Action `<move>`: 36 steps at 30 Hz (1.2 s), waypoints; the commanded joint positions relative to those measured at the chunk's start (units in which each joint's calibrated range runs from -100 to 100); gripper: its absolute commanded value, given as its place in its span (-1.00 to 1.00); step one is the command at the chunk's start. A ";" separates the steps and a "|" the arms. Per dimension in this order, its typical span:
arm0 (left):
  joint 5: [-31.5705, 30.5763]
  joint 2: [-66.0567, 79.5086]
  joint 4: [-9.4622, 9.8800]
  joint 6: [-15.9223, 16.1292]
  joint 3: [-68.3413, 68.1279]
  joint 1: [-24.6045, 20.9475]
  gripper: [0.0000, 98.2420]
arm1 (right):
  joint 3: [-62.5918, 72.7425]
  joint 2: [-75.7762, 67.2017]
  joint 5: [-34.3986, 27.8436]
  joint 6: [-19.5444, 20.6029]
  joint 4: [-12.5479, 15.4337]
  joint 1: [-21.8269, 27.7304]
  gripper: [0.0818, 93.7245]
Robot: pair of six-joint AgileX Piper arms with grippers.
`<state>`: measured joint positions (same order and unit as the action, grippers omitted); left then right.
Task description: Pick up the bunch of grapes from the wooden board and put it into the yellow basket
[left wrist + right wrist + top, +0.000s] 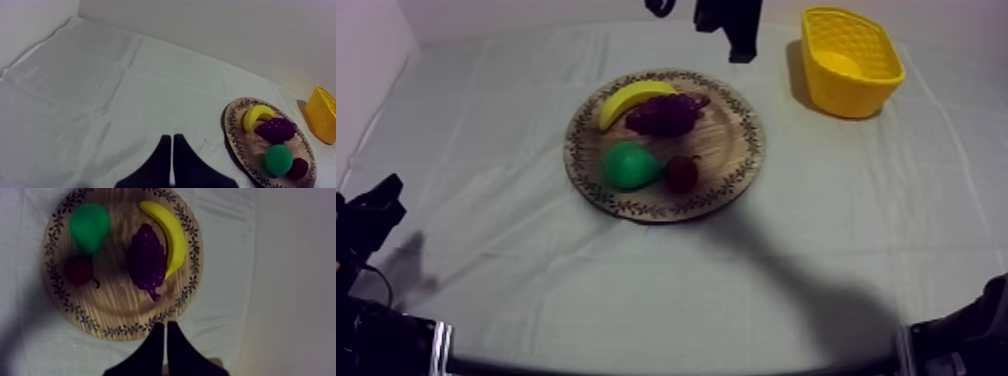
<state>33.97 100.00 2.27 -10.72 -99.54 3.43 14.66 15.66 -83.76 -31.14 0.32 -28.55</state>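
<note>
The purple bunch of grapes (pixel 664 113) lies on the round wooden board (pixel 728 140) at mid-table, beside the banana (pixel 633 100). My right gripper (pixel 742 52) hangs above the table just beyond the board's far edge. In the right wrist view its fingers lie together as a narrow wedge (pixel 166 327) over the board's rim, shut on nothing, with the grapes (pixel 147 260) a short way ahead. The yellow basket (pixel 846 95) stands at the far right. My left gripper (pixel 384 192) rests low at the left; in its own view it (pixel 172 139) is shut and holds nothing.
A green pear (pixel 629 165) and a small red fruit (pixel 682 173) share the board's near half. In the left wrist view the board (pixel 231 120) and the basket (pixel 322 115) sit far off to the side. Bare cloth surrounds the board.
</note>
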 commanded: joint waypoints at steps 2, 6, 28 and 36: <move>-0.02 0.00 0.00 0.00 -0.01 0.01 -1.00 | -0.47 0.07 0.95 0.13 0.68 0.11 -0.98; -0.02 0.00 0.00 0.00 -0.01 0.01 -1.00 | -1.78 -0.16 3.36 0.88 1.13 0.29 -0.61; -0.02 0.00 0.00 0.00 -0.01 0.01 -1.00 | -6.09 0.83 6.84 4.00 -1.46 -1.07 0.85; -0.02 0.00 0.00 0.00 -0.01 0.01 -1.00 | -8.45 5.87 11.51 4.48 -1.50 -1.46 0.86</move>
<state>33.97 100.00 2.27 -10.72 -99.54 3.43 6.22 20.67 -72.59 -26.65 -1.18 -29.98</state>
